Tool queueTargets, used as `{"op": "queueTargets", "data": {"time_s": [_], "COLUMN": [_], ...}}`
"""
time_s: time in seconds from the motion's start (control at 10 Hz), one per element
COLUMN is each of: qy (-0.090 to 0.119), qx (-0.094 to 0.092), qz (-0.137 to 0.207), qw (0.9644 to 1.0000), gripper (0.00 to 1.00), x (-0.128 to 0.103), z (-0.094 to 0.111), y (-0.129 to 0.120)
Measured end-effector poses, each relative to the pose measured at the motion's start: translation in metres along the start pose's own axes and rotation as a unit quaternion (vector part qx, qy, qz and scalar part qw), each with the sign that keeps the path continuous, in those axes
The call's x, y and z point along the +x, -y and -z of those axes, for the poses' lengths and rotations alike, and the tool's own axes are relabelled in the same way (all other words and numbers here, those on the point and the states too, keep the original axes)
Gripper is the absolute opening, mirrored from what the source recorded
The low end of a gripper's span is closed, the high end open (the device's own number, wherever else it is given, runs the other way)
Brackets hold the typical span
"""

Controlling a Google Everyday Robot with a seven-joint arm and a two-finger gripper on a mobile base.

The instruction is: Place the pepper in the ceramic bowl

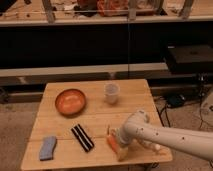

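Note:
The orange pepper [112, 142] lies on the wooden table [95, 117] near its front edge, right of centre. My gripper [119, 146] is at the end of the white arm that comes in from the right, and it sits right at the pepper, partly covering it. The ceramic bowl [70, 101], orange-brown and round, stands on the table's left half, well apart from the gripper.
A translucent plastic cup [111, 93] stands at the back centre of the table. A black-and-white striped bar [82, 137] lies left of the pepper. A blue-grey cloth [48, 148] lies at the front left corner. Dark shelving stands behind the table.

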Motion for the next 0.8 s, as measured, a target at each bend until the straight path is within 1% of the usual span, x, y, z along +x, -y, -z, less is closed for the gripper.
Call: {"op": "queueTargets", "data": {"time_s": [0.2, 0.3, 0.5, 0.6, 0.7, 0.8], "qy": [-0.001, -0.005, -0.006, -0.006, -0.006, -0.008], "qx": [-0.003, -0.002, -0.003, -0.004, -0.004, -0.002], "qz": [0.004, 0.003, 0.002, 0.003, 0.003, 0.003], "qw": [1.0000, 1.0000, 1.0000, 1.0000, 1.0000, 1.0000], "gripper": [0.47, 0.37, 0.16, 0.07, 0.05, 0.00], "x": [-0.0009, -0.0005, -0.0010, -0.0007, -0.0005, 0.0005], "z": [-0.0032, -0.0038, -0.0010, 0.0003, 0.0010, 0.0015], "y": [-0.0004, 0.0003, -0.0001, -0.0007, -0.0007, -0.0005]}}
